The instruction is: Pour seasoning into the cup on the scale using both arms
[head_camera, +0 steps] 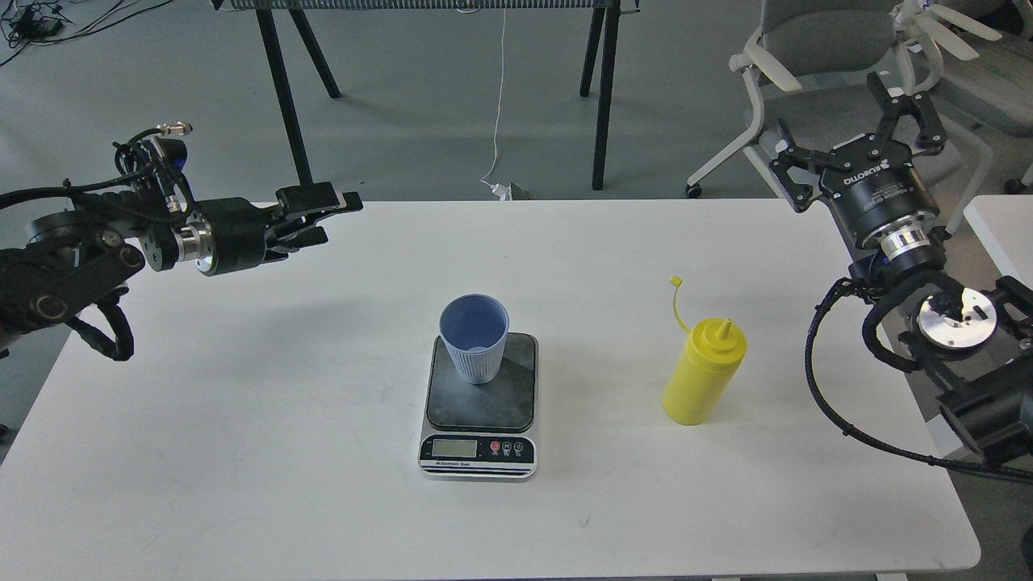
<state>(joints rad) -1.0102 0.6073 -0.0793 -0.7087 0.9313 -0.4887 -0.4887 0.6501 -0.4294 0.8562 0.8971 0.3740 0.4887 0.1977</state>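
The light-blue cup [474, 339] stands upright on the far left part of the scale's dark plate [492, 399], mid-table. The yellow seasoning bottle [700, 373] stands upright to the right of the scale, its cap strap sticking up to the left. My left gripper [332, 219] hovers over the table's far left, well left of and beyond the cup, fingers wide apart and empty. My right gripper [847, 125] is raised beyond the table's far right corner, behind and right of the bottle, fingers spread wide and empty.
The white table [242, 452] has its right edge well past the bottle. Grey office chairs [847, 137] stand behind the right arm. Black trestle legs [282, 89] stand beyond the far edge. A second white table edge [1001, 226] is at the right.
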